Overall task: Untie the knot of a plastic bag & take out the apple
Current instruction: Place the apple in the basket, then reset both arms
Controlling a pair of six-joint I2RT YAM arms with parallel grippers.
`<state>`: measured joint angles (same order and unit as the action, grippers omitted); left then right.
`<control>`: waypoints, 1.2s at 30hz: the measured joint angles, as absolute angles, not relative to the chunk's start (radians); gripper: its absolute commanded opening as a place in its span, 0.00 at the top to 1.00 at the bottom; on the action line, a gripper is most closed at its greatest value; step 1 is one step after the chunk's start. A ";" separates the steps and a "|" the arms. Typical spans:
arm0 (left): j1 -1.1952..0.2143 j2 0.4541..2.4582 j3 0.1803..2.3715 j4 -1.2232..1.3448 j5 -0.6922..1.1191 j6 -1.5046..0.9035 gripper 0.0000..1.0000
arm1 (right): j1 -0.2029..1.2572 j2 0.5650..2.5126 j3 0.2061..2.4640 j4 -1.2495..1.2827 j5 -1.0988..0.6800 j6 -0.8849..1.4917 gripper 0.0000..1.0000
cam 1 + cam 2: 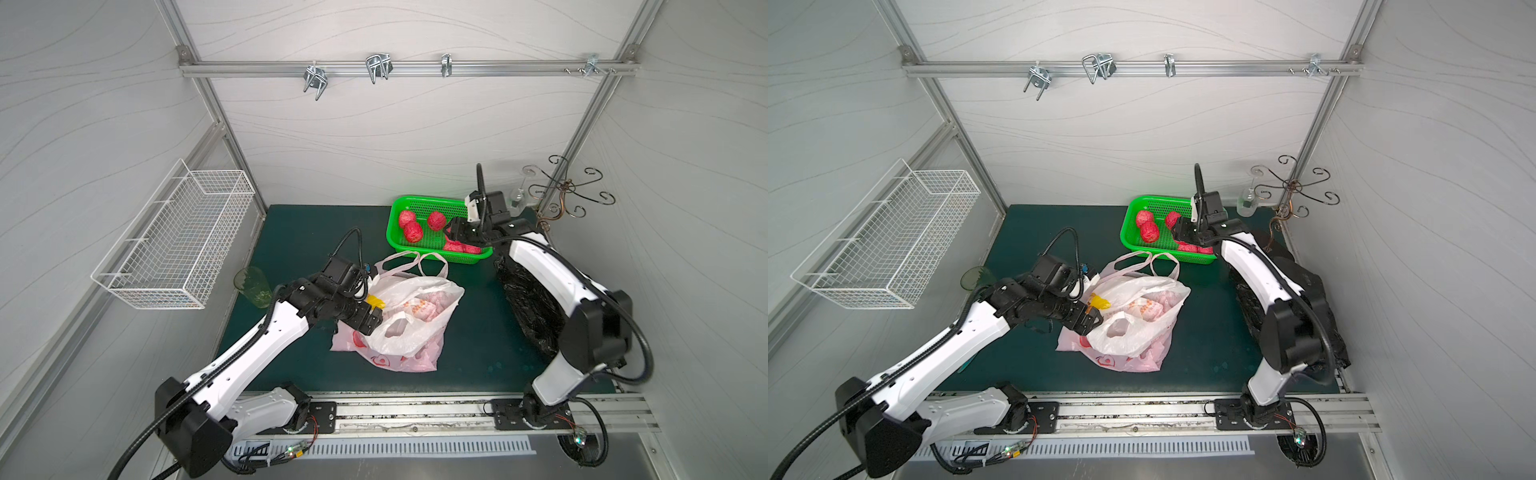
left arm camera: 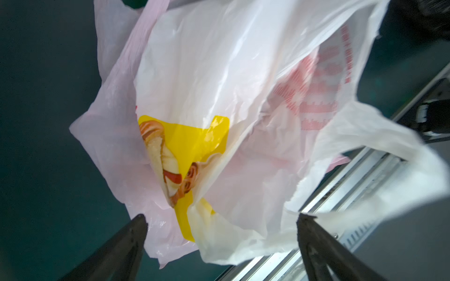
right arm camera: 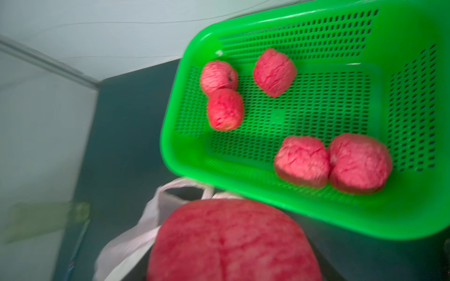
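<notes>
Apple (image 3: pixel 231 240) sits clamped in the right gripper's (image 1: pixel 454 237) half-open jaws over the green basket's (image 1: pixel 419 203) near rim. The plastic bag (image 1: pixel 409 316) lies untied mid-tabletop, with the left gripper (image 2: pixel 221 219) spread wide at its edge, gripping nothing.

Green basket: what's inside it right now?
Right wrist view: five apples in the basket. In both top views the right gripper, holding a sixth apple, partly covers two.

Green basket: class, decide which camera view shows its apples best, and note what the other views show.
The right wrist view: it looks into the green basket, all five apples unobstructed. In both top views the right gripper covers part of the near pair. The left wrist view shows the plastic bag, no basket.
</notes>
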<state>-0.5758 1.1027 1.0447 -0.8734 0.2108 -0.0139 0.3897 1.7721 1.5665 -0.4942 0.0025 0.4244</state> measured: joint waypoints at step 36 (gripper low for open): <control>-0.093 0.585 0.203 0.195 -0.058 -0.160 0.01 | 0.184 0.879 0.329 0.295 0.468 0.064 0.01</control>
